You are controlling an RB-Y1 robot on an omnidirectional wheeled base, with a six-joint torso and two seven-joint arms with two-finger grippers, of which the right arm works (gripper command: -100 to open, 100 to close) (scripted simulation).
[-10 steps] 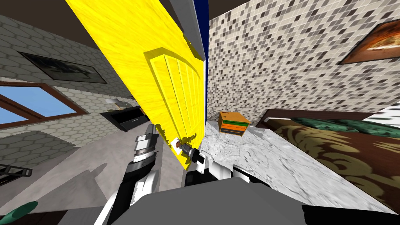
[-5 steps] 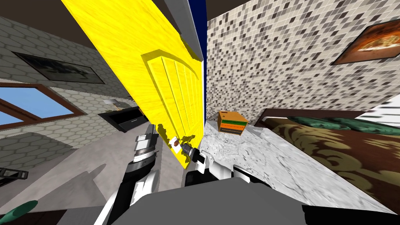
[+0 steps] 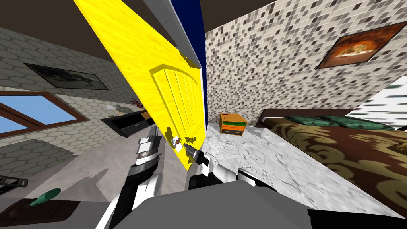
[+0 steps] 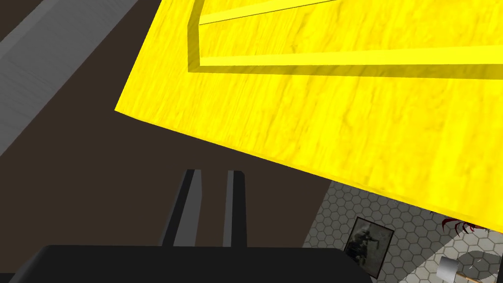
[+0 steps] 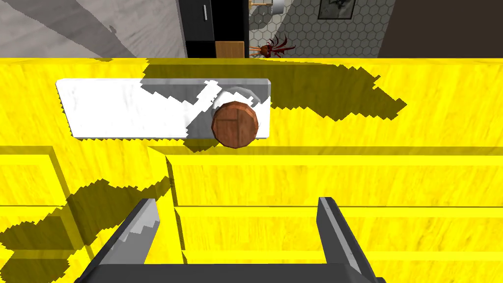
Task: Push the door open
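Door, yellow and panelled, stands ajar straight ahead, its knob edge nearest me. To push well, I judge it best to press flat on the panel close to that edge, beside the brown knob and its white plate, where leverage is greatest, and to follow the swing steadily. The right jaws are spread wide and empty, squarely facing the panel next to the knob; I cannot tell whether they touch it. The left jaws are slightly open and empty, pointing past the door's knob edge.
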